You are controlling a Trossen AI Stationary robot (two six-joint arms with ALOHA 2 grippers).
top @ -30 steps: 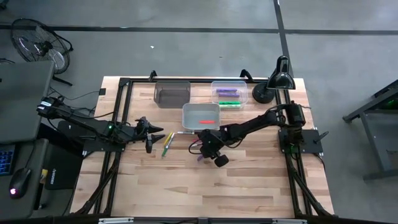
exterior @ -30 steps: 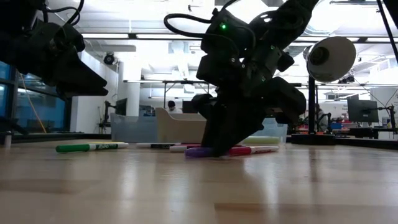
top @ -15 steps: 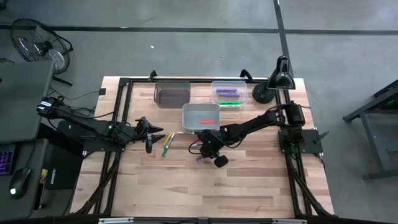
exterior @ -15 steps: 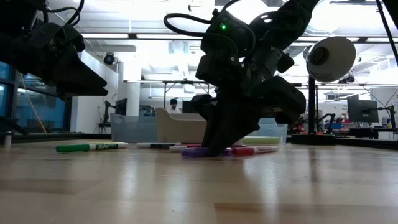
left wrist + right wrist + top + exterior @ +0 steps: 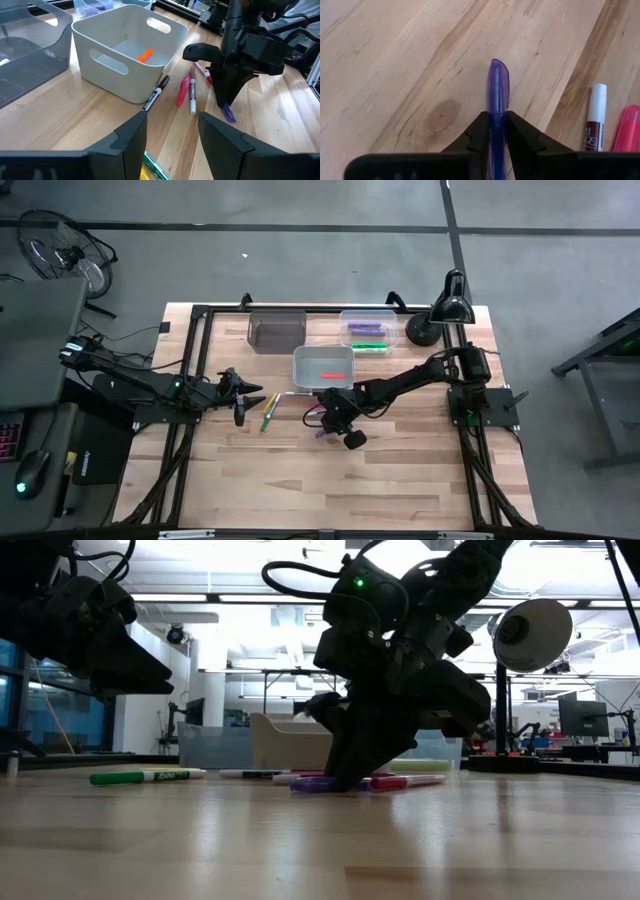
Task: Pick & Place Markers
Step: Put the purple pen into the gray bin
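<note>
My right gripper (image 5: 326,429) is down at the table's middle, shut on a purple marker (image 5: 498,85) that lies on the wood (image 5: 315,784). Beside it lie a pink marker (image 5: 182,92), a white one (image 5: 192,96), a red one (image 5: 202,74) and a black-capped one (image 5: 157,93). My left gripper (image 5: 243,395) hovers open at the left, next to a green marker (image 5: 267,414) and a yellow one (image 5: 270,401) that lie flat on the table. A red-orange marker (image 5: 145,55) lies in the white bin (image 5: 323,352). My right gripper pinches the purple marker's barrel (image 5: 498,120) between its two fingers, one on each side. The fingers (image 5: 345,765) come slanting down from the table's right. One end of the marker (image 5: 498,67) sticks out past the fingertips. The marker lies flat on the table.
A dark bin (image 5: 277,330) and a clear bin (image 5: 368,315) holding purple and green markers stand at the far edge. A black desk lamp (image 5: 440,310) stands at the far right. Bare wood stretches toward the near edge.
My right gripper has shut on the purple marker without leaving its spot. The marker has stayed on the table and slid only slightly.
</note>
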